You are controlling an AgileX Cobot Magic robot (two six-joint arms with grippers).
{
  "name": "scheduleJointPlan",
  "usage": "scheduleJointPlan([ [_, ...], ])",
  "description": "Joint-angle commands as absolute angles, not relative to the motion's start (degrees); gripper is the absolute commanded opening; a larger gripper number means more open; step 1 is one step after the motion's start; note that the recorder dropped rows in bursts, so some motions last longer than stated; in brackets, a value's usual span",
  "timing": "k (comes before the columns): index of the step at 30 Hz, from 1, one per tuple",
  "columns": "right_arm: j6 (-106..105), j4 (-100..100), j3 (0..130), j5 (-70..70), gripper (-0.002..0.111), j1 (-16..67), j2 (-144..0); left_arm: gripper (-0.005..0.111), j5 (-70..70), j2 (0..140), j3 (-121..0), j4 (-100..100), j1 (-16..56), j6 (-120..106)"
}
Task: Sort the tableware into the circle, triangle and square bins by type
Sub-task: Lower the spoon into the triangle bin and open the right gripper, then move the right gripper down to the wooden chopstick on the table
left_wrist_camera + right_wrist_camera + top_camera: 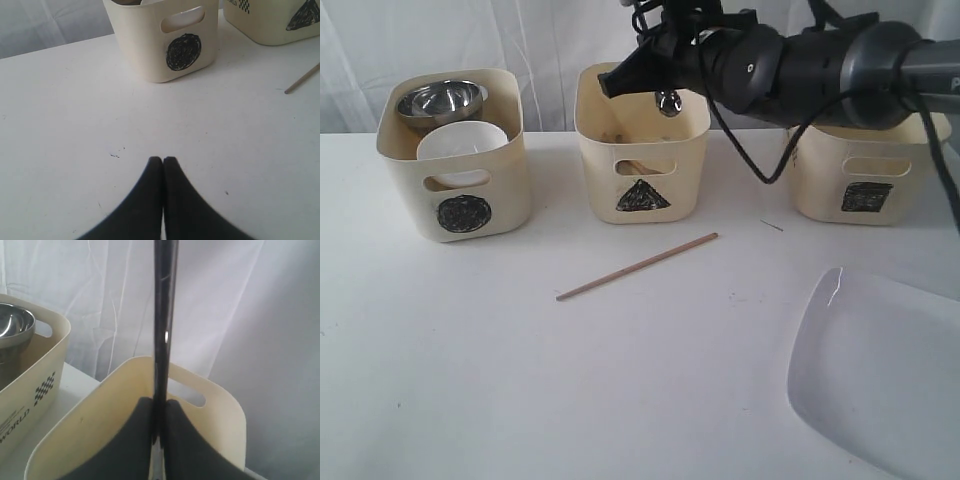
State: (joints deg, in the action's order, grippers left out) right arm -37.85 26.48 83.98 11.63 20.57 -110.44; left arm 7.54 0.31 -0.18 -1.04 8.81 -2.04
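Exterior view: we see right fingers [618, 82] clamping the steel spoon [668, 102] over the triangle bin [600, 150], likely poised to drop it; left fingers [145, 200] out of view.

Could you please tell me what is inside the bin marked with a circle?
The circle bin holds a steel bowl toward the back and a small white bowl in front. Anything beneath them is hidden by the bowls and the bin's walls.

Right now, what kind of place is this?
Probably a robot test room, not a kitchen: a white table, a white curtain behind, three shape-marked bins, and a robot claw holding a spoon.
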Motion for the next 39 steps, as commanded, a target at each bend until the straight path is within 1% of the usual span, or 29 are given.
scheduleJointPlan([
  [1,-37.2,25.4,88.2,12.9,0.0,19.8,-113.8,0.0,7.7,0.0,0.0,-0.9,8.7,-2.0],
  [9,-37.2,25.4,93.7,10.4,0.001,19.4,-118.6,0.0,7.7,0.0,0.0,-0.9,8.7,-2.0],
  [10,-37.2,25.4,93.8,10.3,0.003,19.4,-118.7,0.0,7.7,0.0,0.0,-0.9,8.7,-2.0],
  [13,-37.4,25.4,94.1,10.3,0.013,19.3,-118.8,0.0,7.7,0.0,0.0,-0.9,8.7,-2.0],
  [16,-37.4,25.4,94.1,10.3,0.028,19.0,-118.8,0.0,7.7,0.0,0.0,-0.9,8.7,-2.0],
  [18,-37.4,25.4,94.1,9.0,0.035,18.8,-118.7,0.0,7.7,0.0,0.0,-0.9,8.7,-2.0],
  [20,-37.4,25.4,94.1,7.6,0.037,18.8,-118.1,0.0,7.7,0.0,0.0,-0.9,8.7,-2.0],
  [24,-37.4,23.7,94.1,2.4,0.037,18.8,-116.5,0.0,7.7,0.0,0.0,-0.9,8.7,-2.0],
  [27,-39.6,20.9,93.8,-3.1,0.037,18.8,-113.8,0.0,7.7,0.0,0.0,-0.9,8.7,-2.0],
  [31,-43.9,15.6,93.7,-15.0,0.037,18.8,-109.6,0.0,7.7,0.0,0.0,-0.9,8.7,-2.0],
  [35,-50.6,12.7,93.7,-33.8,0.037,18.8,-106.8,0.0,7.7,0.0,0.0,-0.9,8.7,-2.0],
  [39,-65.6,11.3,93.4,-51.7,0.037,19.4,-106.5,0.0,7.7,0.0,0.0,-0.9,8.7,-2.0],
])
